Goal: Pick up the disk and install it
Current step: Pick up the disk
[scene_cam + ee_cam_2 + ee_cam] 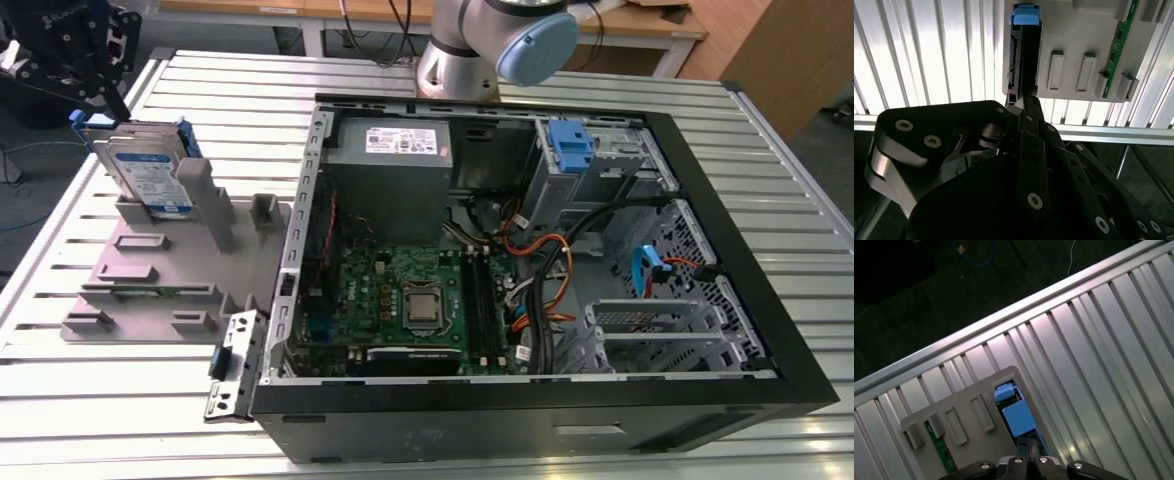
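Observation:
The disk (144, 170), silver-grey with a white-and-blue label and a blue rail frame, stands on edge and slightly tilted at the far end of the grey moulded holder (147, 270), on the exterior view's left. My black gripper (96, 112) sits at the disk's upper far corner, shut on it. In both wrist views I see the disk edge-on, with its blue rail (1015, 415) (1025, 55) running away from my gripper (1027, 445) (1027, 97), which closes on its near end. The holder (1074, 30) (969, 405) lies beneath.
The open computer case (534, 420) lies on the slatted metal table (80, 400) to the exterior view's right of the holder. Inside are a power supply (390, 140), motherboard, cables and a blue-latched drive bay (571, 145). A green board (1121, 45) rests in the holder. The arm's base (467, 50) stands behind the case.

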Available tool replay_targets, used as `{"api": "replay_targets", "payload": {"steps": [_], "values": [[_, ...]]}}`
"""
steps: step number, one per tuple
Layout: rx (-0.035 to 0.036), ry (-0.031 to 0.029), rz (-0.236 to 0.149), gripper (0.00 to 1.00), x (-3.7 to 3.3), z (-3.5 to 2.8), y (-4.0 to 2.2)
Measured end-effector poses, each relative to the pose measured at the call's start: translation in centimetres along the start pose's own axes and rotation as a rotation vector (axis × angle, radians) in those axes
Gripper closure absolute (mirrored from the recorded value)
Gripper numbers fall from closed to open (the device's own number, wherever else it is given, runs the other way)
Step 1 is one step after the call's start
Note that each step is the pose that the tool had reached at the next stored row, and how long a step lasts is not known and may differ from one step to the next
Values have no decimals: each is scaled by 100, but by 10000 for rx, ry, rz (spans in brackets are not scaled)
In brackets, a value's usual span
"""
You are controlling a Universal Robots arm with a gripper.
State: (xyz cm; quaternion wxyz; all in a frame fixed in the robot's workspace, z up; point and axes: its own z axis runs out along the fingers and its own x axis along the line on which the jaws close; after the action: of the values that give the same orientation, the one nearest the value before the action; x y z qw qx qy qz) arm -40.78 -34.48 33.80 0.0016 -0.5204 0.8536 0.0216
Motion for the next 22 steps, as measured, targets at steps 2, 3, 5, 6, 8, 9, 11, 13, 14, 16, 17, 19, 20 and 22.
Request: {"api": "replay_targets", "payload": {"steps": [2, 3, 5, 6, 8, 9, 11, 13, 14, 16, 17, 19, 20, 22], "values": [[-9, 12, -357, 89, 0, 1, 0], [-14, 18, -536, 89, 0, 1, 0], [-23, 31, -910, 89, 0, 3, 0], [-28, 38, -1082, 89, 0, 3, 0], [-36, 50, -1441, 89, 0, 5, -1], [-41, 56, -1618, 89, 0, 5, -1], [-50, 70, -1989, 89, 0, 7, -1], [-59, 82, -2344, 89, 0, 9, -1], [-64, 88, -2516, 89, 0, 10, 0], [-68, 93, -2656, 89, 1, 9, 0], [-68, 94, -2656, 89, 0, 9, 0], [-67, 94, -2658, 89, 0, 10, 0], [-67, 93, -2658, 89, 0, 10, 0], [-67, 94, -2660, 89, 0, 10, -1]]}}
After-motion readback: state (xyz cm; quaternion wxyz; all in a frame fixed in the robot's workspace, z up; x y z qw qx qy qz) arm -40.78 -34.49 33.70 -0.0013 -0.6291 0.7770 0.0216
